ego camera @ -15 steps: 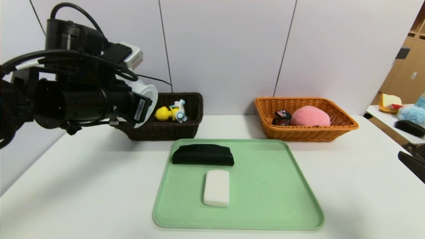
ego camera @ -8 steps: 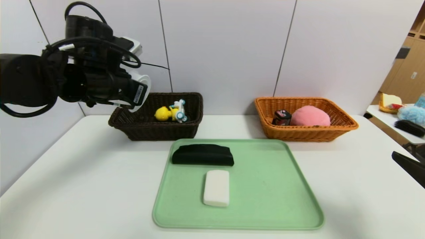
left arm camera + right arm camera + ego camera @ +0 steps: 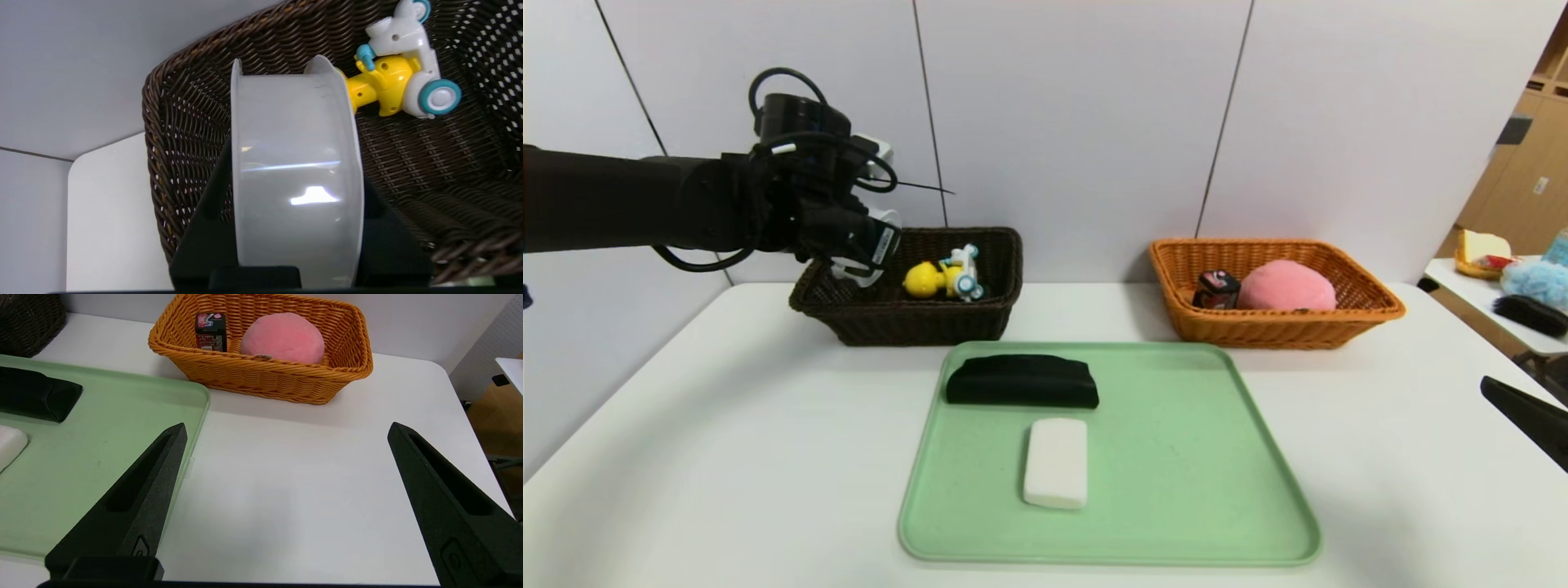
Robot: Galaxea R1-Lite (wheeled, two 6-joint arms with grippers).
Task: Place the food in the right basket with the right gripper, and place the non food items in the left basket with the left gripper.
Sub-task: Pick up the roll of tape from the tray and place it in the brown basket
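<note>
My left gripper (image 3: 870,249) (image 3: 294,163) is shut on the white round container (image 3: 888,222) (image 3: 294,175), held on edge over the left end of the left basket (image 3: 915,322) (image 3: 175,134). The yellow duck toy (image 3: 939,278) (image 3: 392,77) lies inside that dark basket. The black pouch (image 3: 1021,381) (image 3: 32,396) and the white bar (image 3: 1055,461) (image 3: 10,443) lie on the green tray (image 3: 1192,457) (image 3: 102,449). The right basket (image 3: 1274,327) (image 3: 261,375) holds the pink peach (image 3: 1286,286) (image 3: 282,337) and the black canister (image 3: 1217,288) (image 3: 211,330). My right gripper (image 3: 1527,416) (image 3: 288,426) hangs open and empty over the table's right side.
A wall stands close behind both baskets. A side table (image 3: 1527,302) with several loose things is at the far right. Bare white tabletop lies to the left and right of the tray.
My left arm has carried the white container away from the camera and down to the dark basket's left end. The right gripper has barely shifted.
</note>
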